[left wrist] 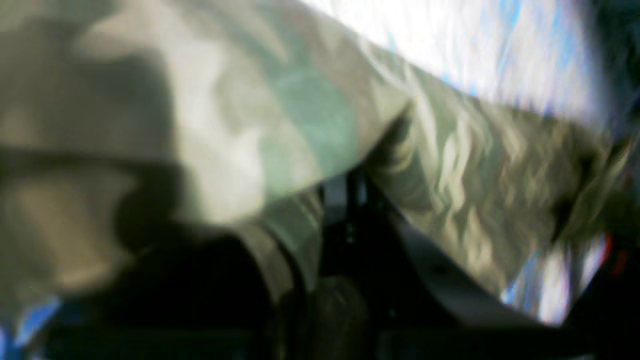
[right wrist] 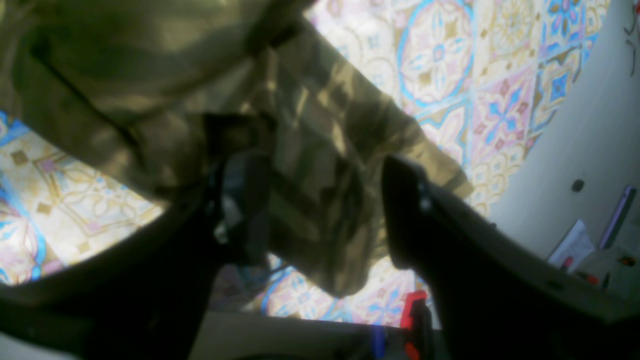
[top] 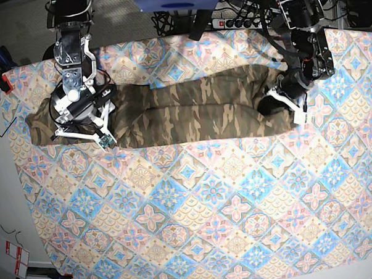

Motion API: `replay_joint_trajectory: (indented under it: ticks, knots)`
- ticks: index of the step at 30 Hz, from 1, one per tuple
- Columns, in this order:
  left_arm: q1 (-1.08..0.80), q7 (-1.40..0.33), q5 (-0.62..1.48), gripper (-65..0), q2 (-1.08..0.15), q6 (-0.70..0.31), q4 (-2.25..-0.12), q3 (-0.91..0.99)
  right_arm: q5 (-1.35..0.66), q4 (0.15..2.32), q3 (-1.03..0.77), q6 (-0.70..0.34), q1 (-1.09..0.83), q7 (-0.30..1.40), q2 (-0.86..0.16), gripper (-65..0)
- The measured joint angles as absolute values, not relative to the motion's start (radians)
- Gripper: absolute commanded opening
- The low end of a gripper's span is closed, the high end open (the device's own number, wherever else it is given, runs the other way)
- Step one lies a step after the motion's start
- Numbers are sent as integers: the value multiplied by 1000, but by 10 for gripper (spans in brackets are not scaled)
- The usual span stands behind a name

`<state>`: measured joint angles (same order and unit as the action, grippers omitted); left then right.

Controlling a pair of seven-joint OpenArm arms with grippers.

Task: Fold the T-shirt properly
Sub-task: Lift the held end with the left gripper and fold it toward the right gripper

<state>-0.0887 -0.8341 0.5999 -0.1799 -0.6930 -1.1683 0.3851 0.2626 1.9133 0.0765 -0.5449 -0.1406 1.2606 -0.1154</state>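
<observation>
Shirt (top: 172,112) stretched in a long narrow band across the far part of the tablecloth (top: 196,225), running nearly from the left edge toward the right edge. At its left end sits the right gripper (top: 80,119), a little above the cloth; the wrist view shows its fingers (right wrist: 400,210) spread apart, with a bunch of camouflage fabric (right wrist: 310,165) between them, one finger against it, the other just clear. Over at the right end, the left gripper (top: 282,98) is low on the shirt's edge, jaws clenched on the fabric (left wrist: 280,115), which drapes thickly over the blurred wrist view.
</observation>
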Motion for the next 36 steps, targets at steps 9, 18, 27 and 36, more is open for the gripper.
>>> replay_joint_trajectory:
  ticks: [9, 18, 27, 36]
  knots:
    - [-89, -948, 591, -650, -154, -692, -1494, 382, 263, 1913, 72, -545, -139, 1265, -115, -303]
    - [-89, -944, 580, -650, -123, -690, -1578, 191, 262, 1913, 72, -545, -139, 1264, -116, -303]
    - [8, -949, 575, -650, -42, -688, -1575, -10, 262, 1913, 72, -545, -139, 1264, -115, -303]
    - [150, -892, 454, -650, 60, -641, -1336, -246, 262, 1913, 71, -545, -143, 1264, -115, -303]
